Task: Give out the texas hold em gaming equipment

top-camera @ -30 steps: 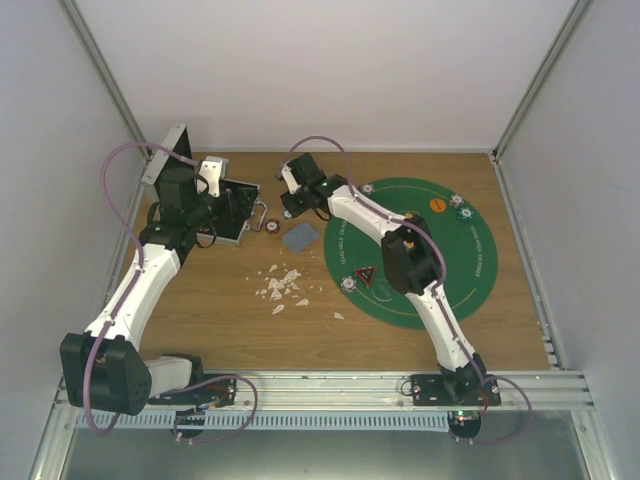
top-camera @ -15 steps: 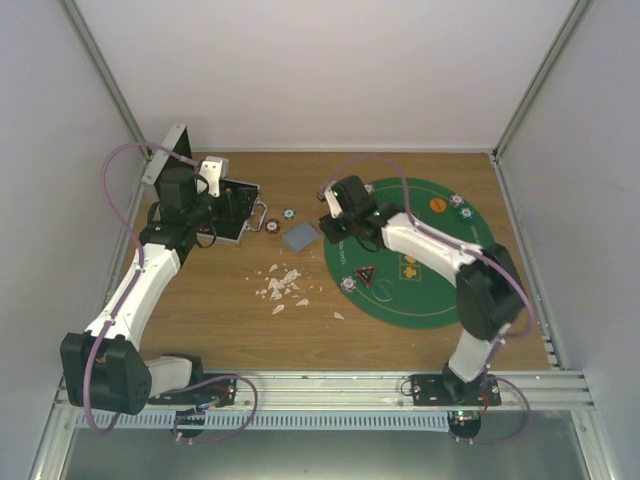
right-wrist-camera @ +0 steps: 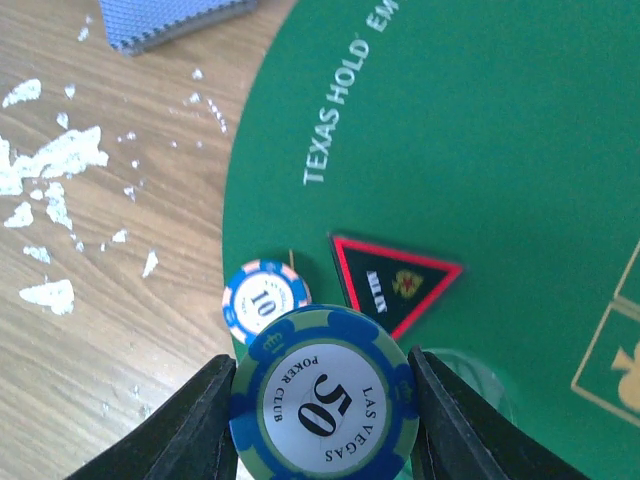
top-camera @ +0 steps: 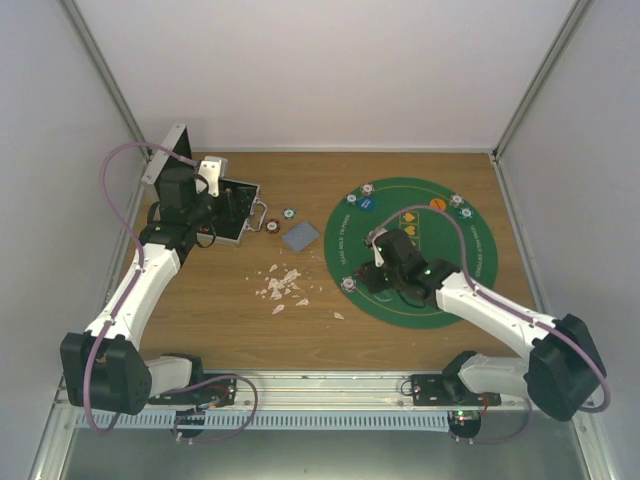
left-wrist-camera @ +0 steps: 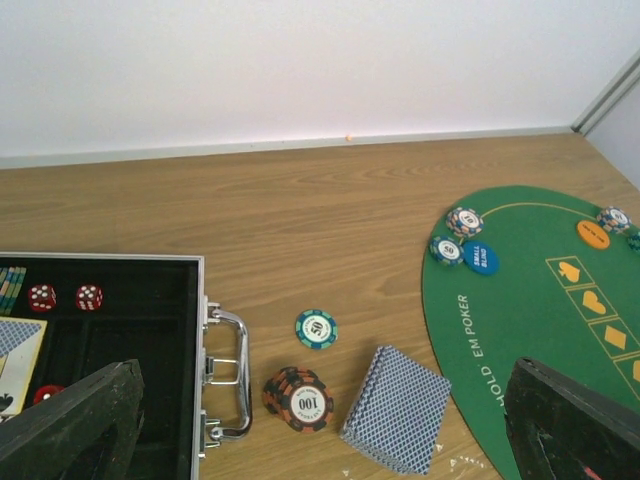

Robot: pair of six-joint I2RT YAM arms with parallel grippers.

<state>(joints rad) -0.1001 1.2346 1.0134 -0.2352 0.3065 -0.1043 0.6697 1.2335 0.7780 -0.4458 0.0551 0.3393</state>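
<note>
50 chip (right-wrist-camera: 320, 405) pinched by its rim between the right jaws, face toward the wrist camera. Jaws part-closed on it, low over the near-left part of the mat (right-wrist-camera: 520, 130). Its bottom rim is cut off by the frame. 10 chip (right-wrist-camera: 265, 300) lies flat at the mat edge just past it. The two overlap in view, so contact can't be told. Token (right-wrist-camera: 393, 283) sits on the mat just beside the 10 chip, apart from it. In the top view the held chip can't be made out under the wrist.

Left jaws wide open, holding nothing, over the handle side of the open case (left-wrist-camera: 150, 330). Only the finger ends show, at the bottom corners of its view. Ahead of them on the counter (left-wrist-camera: 300, 190), between case and mat: 100 stack (left-wrist-camera: 300, 398), single chip (left-wrist-camera: 316, 328), deck (left-wrist-camera: 397, 408) just beside the stack. Two chips (left-wrist-camera: 466, 221) by the blue button (left-wrist-camera: 481, 258) at the mat's far-left edge. Orange button (left-wrist-camera: 592, 233) further right. Scraps (top-camera: 280, 285) near the deck. Dice (left-wrist-camera: 65, 297) in the case. Other case contents are cut off.
</note>
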